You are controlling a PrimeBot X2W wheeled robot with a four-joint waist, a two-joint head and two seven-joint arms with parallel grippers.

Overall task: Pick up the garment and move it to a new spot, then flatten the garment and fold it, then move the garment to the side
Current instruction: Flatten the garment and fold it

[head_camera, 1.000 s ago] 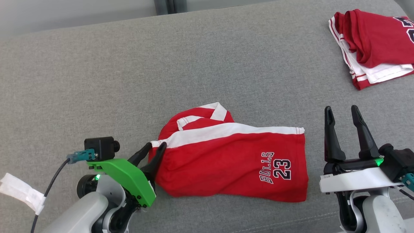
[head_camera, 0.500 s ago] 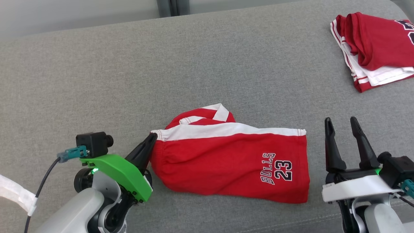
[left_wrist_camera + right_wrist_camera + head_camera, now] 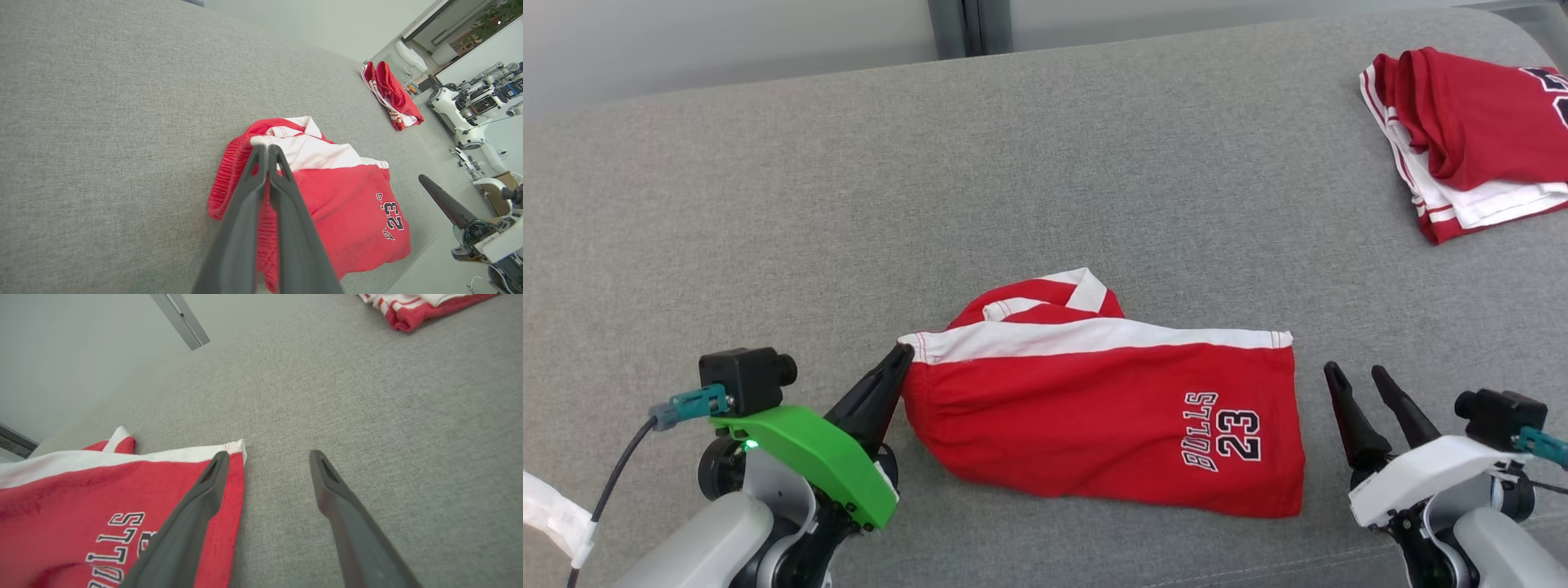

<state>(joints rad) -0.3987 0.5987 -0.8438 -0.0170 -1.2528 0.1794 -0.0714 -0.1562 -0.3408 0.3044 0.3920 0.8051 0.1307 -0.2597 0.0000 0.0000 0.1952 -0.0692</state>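
**A:** What differs from a second ago?

**B:** The left claw (image 3: 900, 353) had its fingers apart around the corner of the shorts (image 3: 1094, 425). Now they are pressed together on that white-banded corner, with red cloth pinched between them.

**A:** And the other one?

**B:** The right claw (image 3: 1356, 371) stood upright then. Now it sits lower and leans in toward the shorts. Its fingers are spread wide with nothing between them. The head camera has shifted a little too.

**A:** How do the arms sit?

**B:** The left forearm rises from the lower left, its fingers slanting up and rightward, low over the tabletop (image 3: 931, 180). The right forearm comes from the lower right, its fingers slanting up and leftward.

**A:** Where are the shorts?

**B:** They lie on the tabletop between the two claws, one corner in the left claw's tips and the printed leg's hem just beside the right claw. In the right wrist view one finger crosses the hem's edge and the other is over bare tabletop. I cannot tell whether either touches.

**A:** Anything else?

**B:** A folded red-and-white pile (image 3: 1470, 131) lies well beyond the right claw's tips.
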